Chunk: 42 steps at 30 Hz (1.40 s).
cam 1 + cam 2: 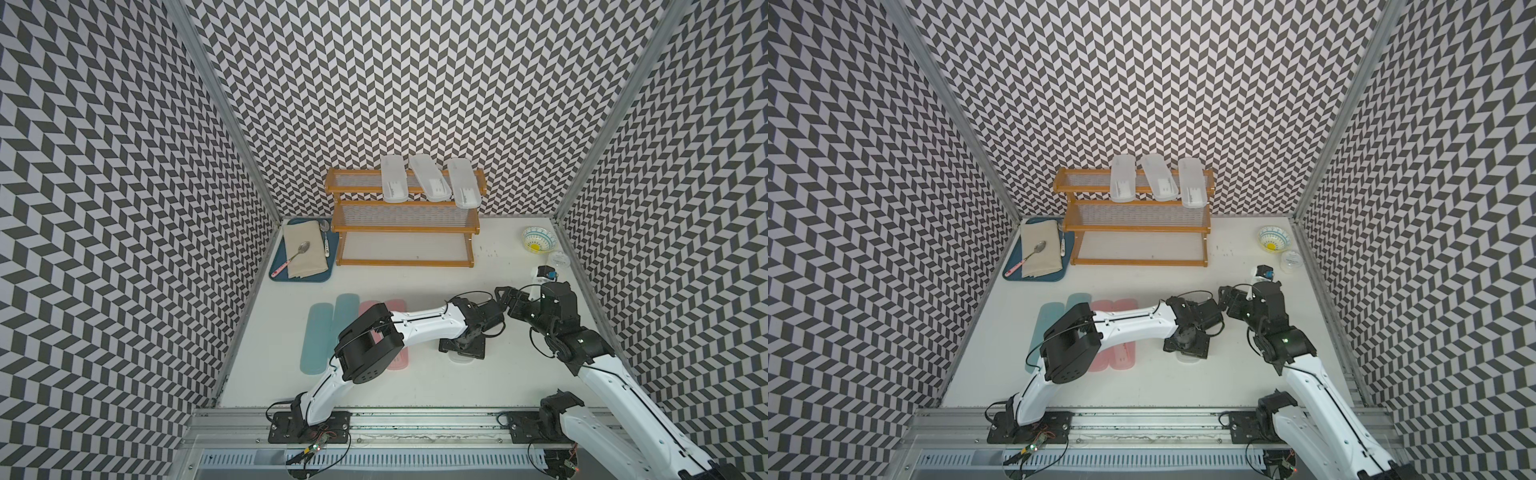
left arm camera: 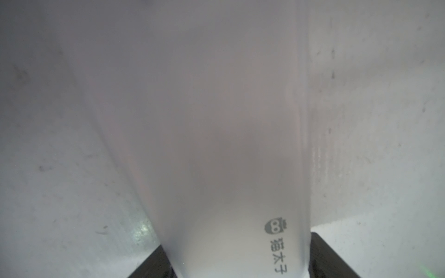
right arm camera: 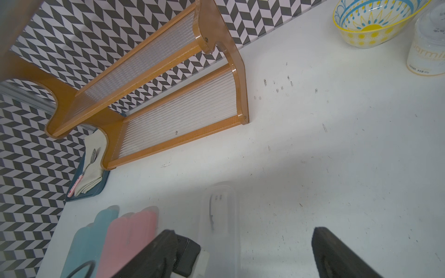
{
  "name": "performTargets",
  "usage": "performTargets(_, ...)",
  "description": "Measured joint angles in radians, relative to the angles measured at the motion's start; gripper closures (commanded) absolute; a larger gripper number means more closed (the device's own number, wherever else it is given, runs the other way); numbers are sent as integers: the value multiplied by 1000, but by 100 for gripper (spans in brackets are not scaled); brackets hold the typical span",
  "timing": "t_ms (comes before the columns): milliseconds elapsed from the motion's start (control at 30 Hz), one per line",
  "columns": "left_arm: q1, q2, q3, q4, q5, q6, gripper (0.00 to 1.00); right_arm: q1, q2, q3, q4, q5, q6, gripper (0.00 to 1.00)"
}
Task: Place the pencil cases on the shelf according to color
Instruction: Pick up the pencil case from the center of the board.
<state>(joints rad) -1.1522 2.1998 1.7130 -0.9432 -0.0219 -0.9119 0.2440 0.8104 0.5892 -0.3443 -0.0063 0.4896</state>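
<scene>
my left gripper [image 1: 462, 347] is down on the table [image 1: 415, 386], fingers beside the long edges of the fourth frosted white pencil case [image 2: 204, 144], which lies flat beneath it. my right gripper [image 1: 503, 296] hangs spread and empty just beside my left wrist.

what worries me:
- the frosted plastic looks slick, and i am about to pinch it across its narrow width only. i cannot tell how far along its length i will hold it. if off centre, the long end could droop or swivel as i lift.
- my right gripper is close enough that a straight lift could knock my two wrists together; it should back off.
- far ahead of my left gripper, on the top tier of the shelf [image 1: 405, 227], three white pencil cases [image 1: 430, 178] overhang the front rail. a careless arrival could nudge one off. the free mesh lies on the side of the blue tray [image 1: 276, 272].
- the teal pencil cases [image 1: 320, 336] and pink pencil cases [image 1: 370, 307] lie under my left elbow; a low swing could scatter them.

the table is white, matte and scuffed, with small dark specks. chevron-patterned walls close three sides. a painted bowl [image 1: 536, 241] and a clear cup [image 1: 557, 262] sit beyond my right gripper.
</scene>
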Motion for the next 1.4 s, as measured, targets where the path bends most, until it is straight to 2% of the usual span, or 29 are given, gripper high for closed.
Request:
performTargets(67, -3, -19, -29, 2, -24, 2, 15, 0, -1, 0, 0, -3, 0, 8)
performTargets(167, -6, -54, -103, -24, -75, 0, 9, 0, 0, -3, 0, -9, 0, 8)
performTargets(433, -5, -102, -177, -17, -128, 23, 2, 0, 0, -3, 0, -12, -1, 8)
performTargets(533, -3, -114, -196, 5, -124, 27, 4, 0, 1, -3, 0, -13, -2, 8)
performTargets(733, 1, -130, -229, 71, -92, 36, 25, 0, 2, -3, 0, -13, -4, 9)
performTargets(833, 1, -130, -229, 74, -90, 45, 29, 0, 2, -3, 0, -13, -5, 9)
performTargets(1067, 3, -135, -227, 66, -107, 50, 31, 0, 2, -3, 1, -11, -5, 9)
performTargets(1200, 15, -150, -219, -10, -156, 69, 30, 0, 2, -4, 6, -12, -11, 9)
performTargets(1400, 98, -225, -51, -200, -259, 116, 29, 0, 2, -16, 39, -35, -31, 9)
